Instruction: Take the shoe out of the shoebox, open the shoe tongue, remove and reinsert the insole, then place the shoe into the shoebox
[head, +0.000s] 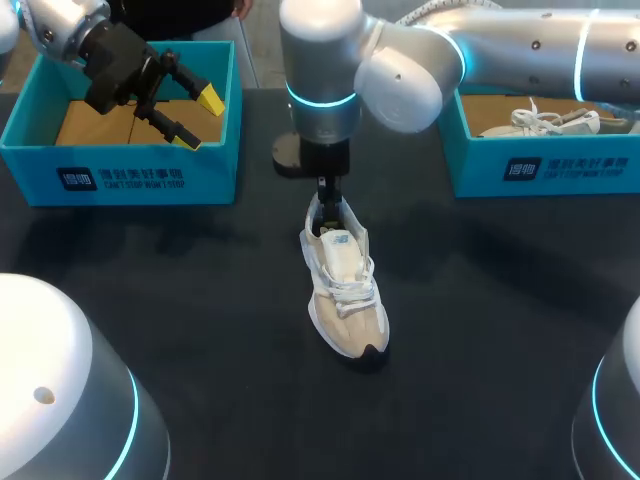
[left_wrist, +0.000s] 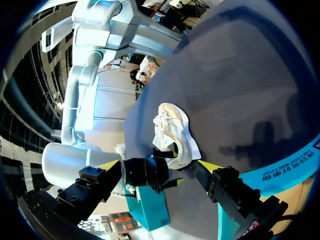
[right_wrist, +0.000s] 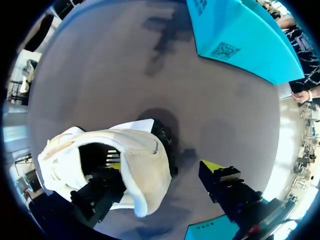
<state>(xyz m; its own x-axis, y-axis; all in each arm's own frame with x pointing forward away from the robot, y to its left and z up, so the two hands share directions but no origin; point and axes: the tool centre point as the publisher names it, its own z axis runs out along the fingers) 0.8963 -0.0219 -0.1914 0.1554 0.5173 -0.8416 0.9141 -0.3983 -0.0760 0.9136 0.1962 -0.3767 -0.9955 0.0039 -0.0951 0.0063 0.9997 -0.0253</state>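
1. While the shoe (head: 343, 290) is sitting upright on its sole at the middle of the dark tabletop (head: 200, 330), outside both boxes, its toe is pointing toward the near edge and its heel toward the far one.
2. The right arm is coming in from the right and reaching past the middle. It is hanging straight over the heel and hiding the heel rim in the head view.
3. The right gripper (right_wrist: 164, 166) is standing wide open. One finger is sitting inside the shoe's mouth and the other is standing outside, clear of the side wall, so nothing is being clamped.
4. The left gripper (head: 200, 118) is hovering over the left shoebox (head: 120, 175), well away from the shoe. Its fingers are spread apart and holding nothing.
5. The right shoebox (head: 545, 165) is standing at the far right and holding a second shoe (head: 540, 122), which is pale with white laces.
6. Both boxes are showing as open-topped rectangular cardboard, turquoise outside. The left one is showing a plain brown floor.
7. The shoe's upper is looking cream and beige, soft and cloth-like, with white laces (head: 347, 290), a raised tongue (head: 338, 243), a pale sole and a black toe tip.
8. The tabletop is appearing matte and dark grey.
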